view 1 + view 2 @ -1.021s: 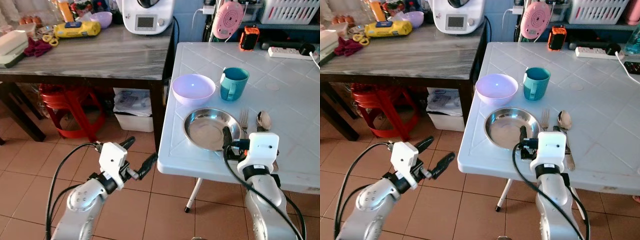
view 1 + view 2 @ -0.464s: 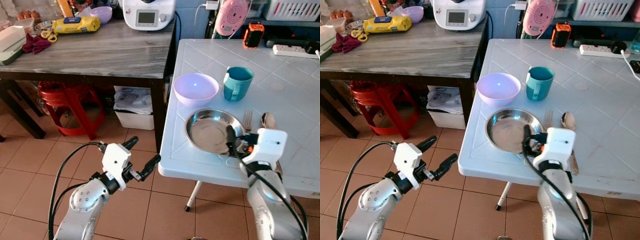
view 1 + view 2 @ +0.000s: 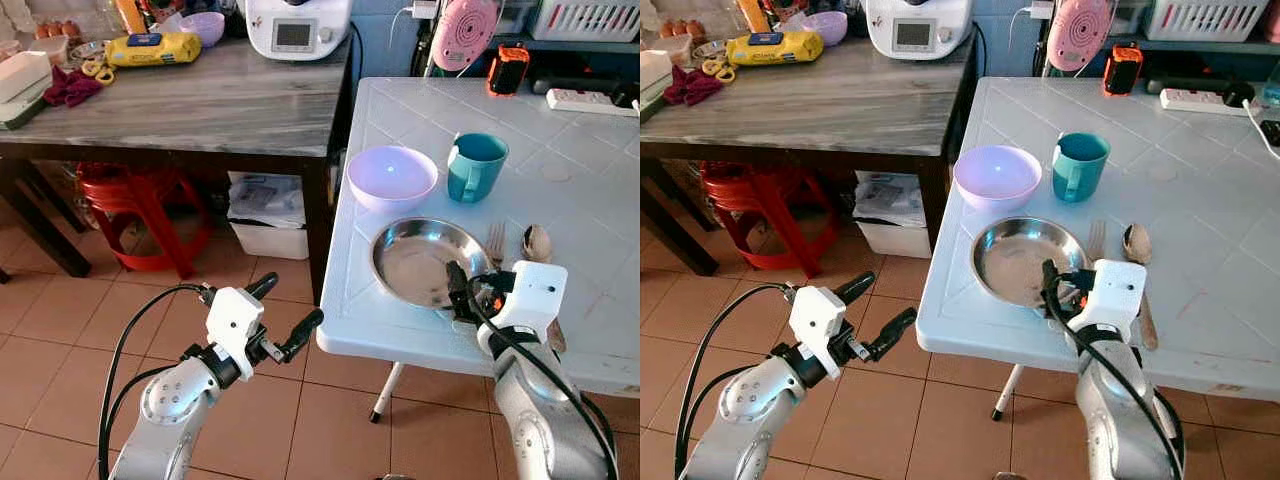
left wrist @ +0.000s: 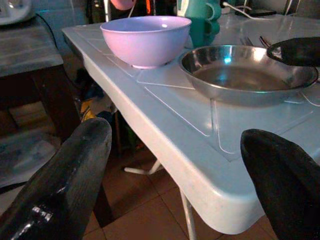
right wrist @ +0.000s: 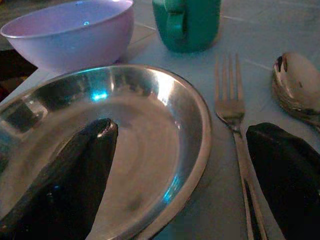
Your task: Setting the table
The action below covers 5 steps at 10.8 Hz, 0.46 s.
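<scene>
Two tables side by side here: a white table [image 3: 590, 180] on the robot's right and a grey wood-top counter [image 3: 200, 100] on its left. On the white one, near the front edge, sits a steel plate [image 3: 420, 262]. Behind the plate there's a lilac bowl [image 3: 392, 176], with a teal mug [image 3: 473, 166] just beside the bowl. A fork [image 3: 494, 240] lies just right of the plate, and a spoon [image 3: 535, 242] lies right of the fork, bowl end pointing away from the robot.

The right gripper [image 5: 182, 175] is at the plate's near right rim with its fingers spread wide. In the right wrist view one finger [image 5: 75, 175] sits inside the plate and the other hangs over the fork handle side, so the rim and the fork are between them. Not clamped on anything.

The left gripper [image 3: 285, 318] hovers over the tiled floor [image 3: 60, 330] off the table's front left corner, fingers apart as well, holding nothing. Its wrist view looks along the table edge toward the bowl and plate.

Over on the counter: a white kitchen machine [image 3: 296, 27], a yellow pack [image 3: 152, 49], a second purple bowl [image 3: 203, 27]. A red stool [image 3: 135, 205] stands underneath. At the back of the white table are a power strip [image 3: 590, 100] and a pink fan [image 3: 464, 35].
</scene>
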{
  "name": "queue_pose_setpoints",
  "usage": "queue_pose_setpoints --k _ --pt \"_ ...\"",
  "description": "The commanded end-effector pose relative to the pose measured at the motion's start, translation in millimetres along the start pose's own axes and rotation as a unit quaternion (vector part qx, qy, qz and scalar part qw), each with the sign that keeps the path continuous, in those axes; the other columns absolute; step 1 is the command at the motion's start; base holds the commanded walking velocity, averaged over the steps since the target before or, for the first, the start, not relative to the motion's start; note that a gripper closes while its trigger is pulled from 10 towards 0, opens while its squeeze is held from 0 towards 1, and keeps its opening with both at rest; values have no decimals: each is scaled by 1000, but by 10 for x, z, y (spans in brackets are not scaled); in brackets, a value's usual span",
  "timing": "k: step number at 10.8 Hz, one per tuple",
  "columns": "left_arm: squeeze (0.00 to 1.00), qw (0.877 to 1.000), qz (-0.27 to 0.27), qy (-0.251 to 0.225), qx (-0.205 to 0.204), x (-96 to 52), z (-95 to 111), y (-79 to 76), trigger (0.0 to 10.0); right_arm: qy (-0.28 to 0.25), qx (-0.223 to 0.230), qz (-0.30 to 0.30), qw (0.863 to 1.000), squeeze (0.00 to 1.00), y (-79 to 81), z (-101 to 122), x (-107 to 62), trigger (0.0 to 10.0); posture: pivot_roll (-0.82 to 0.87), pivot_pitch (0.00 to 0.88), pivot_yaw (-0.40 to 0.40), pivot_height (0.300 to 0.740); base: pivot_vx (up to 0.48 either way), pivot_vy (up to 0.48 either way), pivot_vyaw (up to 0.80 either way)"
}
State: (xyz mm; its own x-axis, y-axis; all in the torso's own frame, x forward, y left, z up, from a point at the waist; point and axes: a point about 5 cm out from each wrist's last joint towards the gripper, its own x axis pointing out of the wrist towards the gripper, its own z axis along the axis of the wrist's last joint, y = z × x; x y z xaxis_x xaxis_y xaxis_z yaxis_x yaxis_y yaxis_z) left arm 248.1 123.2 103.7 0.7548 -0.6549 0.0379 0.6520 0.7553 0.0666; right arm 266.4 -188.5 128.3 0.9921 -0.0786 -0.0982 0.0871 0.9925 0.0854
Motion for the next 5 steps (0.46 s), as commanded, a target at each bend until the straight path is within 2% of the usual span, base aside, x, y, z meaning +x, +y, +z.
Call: queue_pose_setpoints --k 1,5 --pt "0 1000 2 6 9 -7 -21 26 10000 5 3 11 1000 0 12 14 19 10000 -217 123 69 740 0 0 0" --pt "0 1000 2 6 13 -11 -31 37 10000 52 34 26 998 0 7 -106 46 10000 -208 127 74 740 0 0 0"
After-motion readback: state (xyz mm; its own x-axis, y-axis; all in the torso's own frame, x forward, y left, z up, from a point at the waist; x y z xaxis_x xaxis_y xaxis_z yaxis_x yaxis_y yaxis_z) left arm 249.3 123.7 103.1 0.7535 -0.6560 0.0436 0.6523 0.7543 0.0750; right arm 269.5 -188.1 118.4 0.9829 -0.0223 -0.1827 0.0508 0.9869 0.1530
